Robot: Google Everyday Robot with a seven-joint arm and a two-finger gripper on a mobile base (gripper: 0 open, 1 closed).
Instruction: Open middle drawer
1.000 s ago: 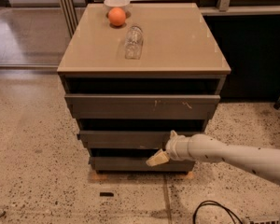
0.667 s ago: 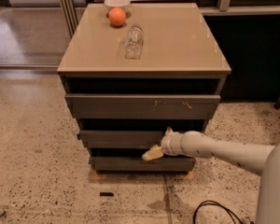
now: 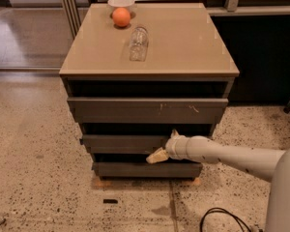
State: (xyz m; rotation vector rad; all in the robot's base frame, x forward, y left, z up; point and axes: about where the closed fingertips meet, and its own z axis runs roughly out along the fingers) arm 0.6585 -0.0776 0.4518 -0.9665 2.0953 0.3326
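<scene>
1. The middle drawer (image 3: pixel 121 143) sits in the lower centre of the frame. Its plain dark front lies between the larger scratched front (image 3: pixel 145 110) above and the lowest front (image 3: pixel 145 169) beneath, and I judge it barely drawn out, if at all.
2. Risk: the front has no handle, so the pull has only an edge to catch. A shallow hold there could slip off and leave the drawer where it is.
3. Risk: the lowest front is just below, so a hold set too low could drag that one instead.
4. Risk: a sharp tug could shake the bench (image 3: pixel 193 57) and start the glass (image 3: pixel 138 43) lying on its side rolling. The orange (image 3: pixel 121 17) sits further back by the bowl (image 3: pixel 121 2).
5. The gripper (image 3: pixel 160 153) is at the right part of the middle drawer's lower edge, touching or just beside it. It is wide open, and no held object shows.
</scene>
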